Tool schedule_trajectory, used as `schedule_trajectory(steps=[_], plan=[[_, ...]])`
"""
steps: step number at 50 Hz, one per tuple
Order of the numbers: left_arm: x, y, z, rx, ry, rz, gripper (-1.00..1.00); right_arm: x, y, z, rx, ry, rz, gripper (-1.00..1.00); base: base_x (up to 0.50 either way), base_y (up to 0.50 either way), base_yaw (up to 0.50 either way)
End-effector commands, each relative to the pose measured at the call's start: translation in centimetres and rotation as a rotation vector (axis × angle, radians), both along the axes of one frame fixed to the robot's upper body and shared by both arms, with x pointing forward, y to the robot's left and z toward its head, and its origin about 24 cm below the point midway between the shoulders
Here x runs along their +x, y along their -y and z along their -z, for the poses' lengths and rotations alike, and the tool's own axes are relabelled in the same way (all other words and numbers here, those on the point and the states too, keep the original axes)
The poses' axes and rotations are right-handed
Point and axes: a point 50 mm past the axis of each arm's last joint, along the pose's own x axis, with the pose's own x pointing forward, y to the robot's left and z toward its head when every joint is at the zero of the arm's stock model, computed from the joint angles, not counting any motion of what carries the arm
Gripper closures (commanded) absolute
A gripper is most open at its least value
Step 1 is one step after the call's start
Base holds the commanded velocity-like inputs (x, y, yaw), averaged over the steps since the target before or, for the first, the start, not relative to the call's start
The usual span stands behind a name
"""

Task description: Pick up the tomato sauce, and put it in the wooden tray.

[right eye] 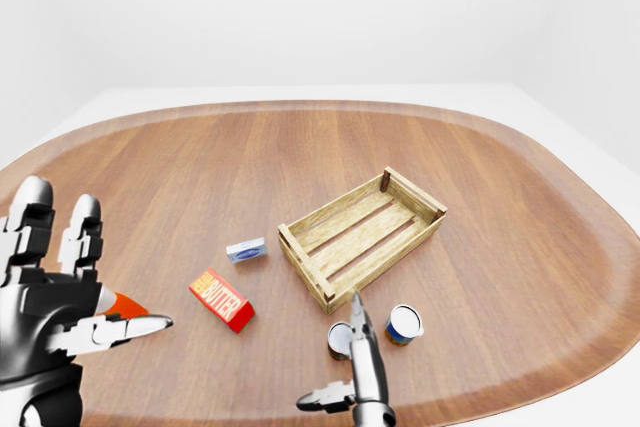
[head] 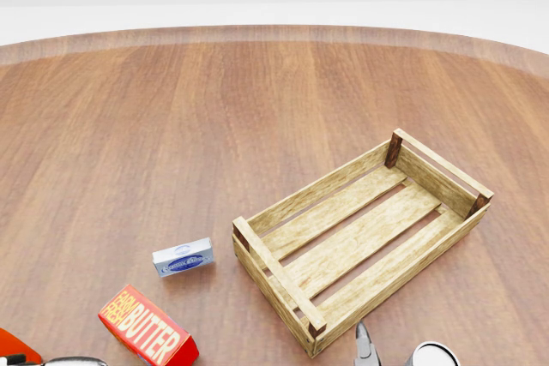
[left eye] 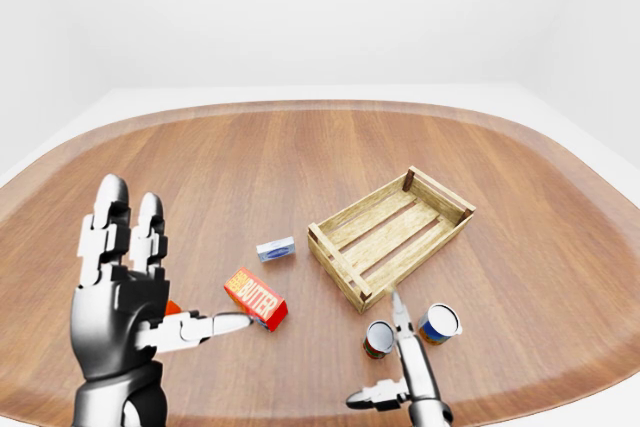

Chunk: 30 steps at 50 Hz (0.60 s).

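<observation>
Two small cans stand on the wooden table below the wooden tray [left eye: 336,265] in the left-eye view. The left one, with a red label [left eye: 378,340], looks like the tomato sauce; the right one [left eye: 438,324] has a blue label. My right hand [left eye: 392,352] is open, with one long finger pointing up between the cans and the thumb out to the left. It is close to the red-labelled can but holds nothing. My left hand [left eye: 150,277] is open and raised at the left, empty. The tray holds nothing.
A red butter box [left eye: 256,299] lies left of the tray, and a small blue-grey box [left eye: 276,249] lies above it. A red-orange thing [right eye: 125,305] shows partly behind my left hand. The table rim [left eye: 560,387] curves far off beyond the tray.
</observation>
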Motion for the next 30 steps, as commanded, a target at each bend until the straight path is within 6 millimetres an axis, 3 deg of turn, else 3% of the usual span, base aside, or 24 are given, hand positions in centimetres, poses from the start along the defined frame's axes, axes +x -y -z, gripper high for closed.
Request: schedule_trajectory(steps=[1,30], plan=[[-0.11,-0.03,-0.02,-0.001,0.001,0.0,-1.0,0.08,0.09,0.21,0.005,-0.005,0.002,-1.0,0.0,0.0,0.0],[-0.21,-0.06,-0.16,0.001,0.008,0.0,-1.0,0.34,0.4,0.55,0.013,-0.012,0.013,-1.0,0.0,0.0,0.0]])
